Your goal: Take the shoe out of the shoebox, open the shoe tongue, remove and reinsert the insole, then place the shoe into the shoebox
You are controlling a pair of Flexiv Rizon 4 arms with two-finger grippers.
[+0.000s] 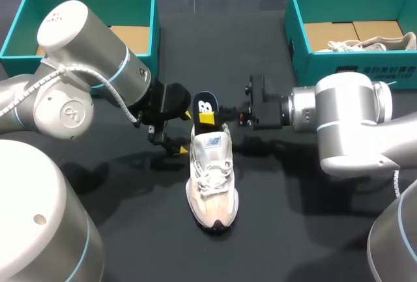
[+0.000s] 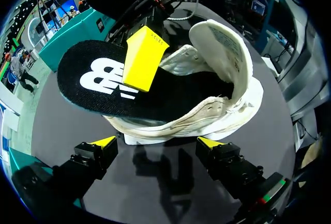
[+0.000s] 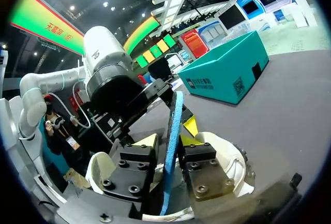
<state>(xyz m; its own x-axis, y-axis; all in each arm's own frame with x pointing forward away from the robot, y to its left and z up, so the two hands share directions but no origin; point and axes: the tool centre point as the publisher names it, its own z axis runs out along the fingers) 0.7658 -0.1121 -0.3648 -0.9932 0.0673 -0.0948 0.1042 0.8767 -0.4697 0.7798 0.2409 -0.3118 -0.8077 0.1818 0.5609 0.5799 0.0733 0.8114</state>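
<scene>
A white sneaker (image 1: 210, 184) lies on the dark table, toe toward me. Its black insole (image 1: 204, 106) sticks up out of the heel opening, partly inside the shoe. My right gripper (image 1: 212, 119) stands astride the insole's free end, its jaws narrowly apart: one yellow finger (image 2: 143, 58) lies on the insole's top face (image 2: 98, 79), and in the right wrist view the insole edge (image 3: 172, 141) runs between the fingers with a thin gap on one side. My left gripper (image 2: 158, 144) is open just left of the shoe's heel (image 2: 227, 110), touching nothing.
A teal shoebox (image 1: 155, 15) stands at the back left. A second teal shoebox (image 1: 296, 41) at the back right holds another pale shoe (image 1: 371, 43). Both arms crowd the table's middle, around the heel.
</scene>
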